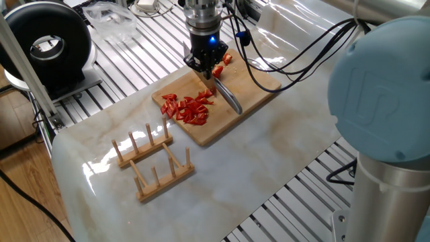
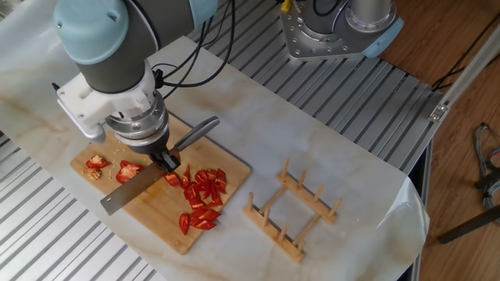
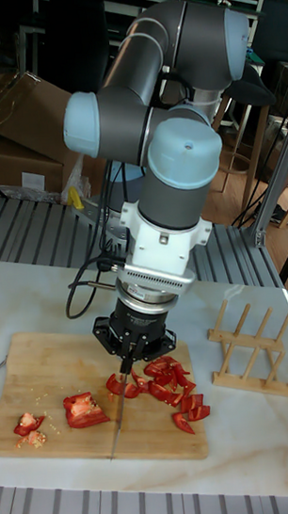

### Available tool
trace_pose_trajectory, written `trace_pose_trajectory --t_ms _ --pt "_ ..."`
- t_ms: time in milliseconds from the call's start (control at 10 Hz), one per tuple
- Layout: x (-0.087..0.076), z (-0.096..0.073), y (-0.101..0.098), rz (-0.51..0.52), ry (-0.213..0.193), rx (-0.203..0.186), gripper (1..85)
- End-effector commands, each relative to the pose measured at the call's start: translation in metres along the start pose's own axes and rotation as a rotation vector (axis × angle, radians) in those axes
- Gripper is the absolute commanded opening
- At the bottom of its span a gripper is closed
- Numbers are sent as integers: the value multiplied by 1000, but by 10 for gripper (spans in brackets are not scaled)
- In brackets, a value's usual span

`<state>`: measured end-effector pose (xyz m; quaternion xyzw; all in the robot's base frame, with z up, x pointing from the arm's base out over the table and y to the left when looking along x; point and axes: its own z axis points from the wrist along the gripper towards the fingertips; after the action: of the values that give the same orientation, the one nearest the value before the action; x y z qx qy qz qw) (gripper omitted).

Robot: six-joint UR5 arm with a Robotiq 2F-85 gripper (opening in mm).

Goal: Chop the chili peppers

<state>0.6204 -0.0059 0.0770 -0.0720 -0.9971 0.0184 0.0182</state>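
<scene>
- One fixed view: hand [image 1: 209,70] clenched on knife [image 1: 227,98] over cutting board [image 1: 259,86]; chopped chili peppers [image 1: 190,107] lie on the board beside the blade.
- Other fixed view: blade [image 2: 131,193] lies between larger chunks [image 2: 117,168] and bits.
- Tall fixed view: wooden rack [image 3: 255,348] stands on bench [image 3: 266,439] beside the board.

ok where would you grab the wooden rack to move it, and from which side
Grip one long base rail of the wooden rack from straight above, jaws across the rail in a gap between pegs. The pegs stand upright and it lies flat on the table, so a side approach looks awkward. Its free-standing position suits a top-down approach.
</scene>
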Motion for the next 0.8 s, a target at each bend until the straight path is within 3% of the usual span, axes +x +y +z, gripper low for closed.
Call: trace_pose_trajectory --t_ms 0,700 --pt "1 1 3 9 2 -21 13" --pt "1 4 7 12 2 -24 13"
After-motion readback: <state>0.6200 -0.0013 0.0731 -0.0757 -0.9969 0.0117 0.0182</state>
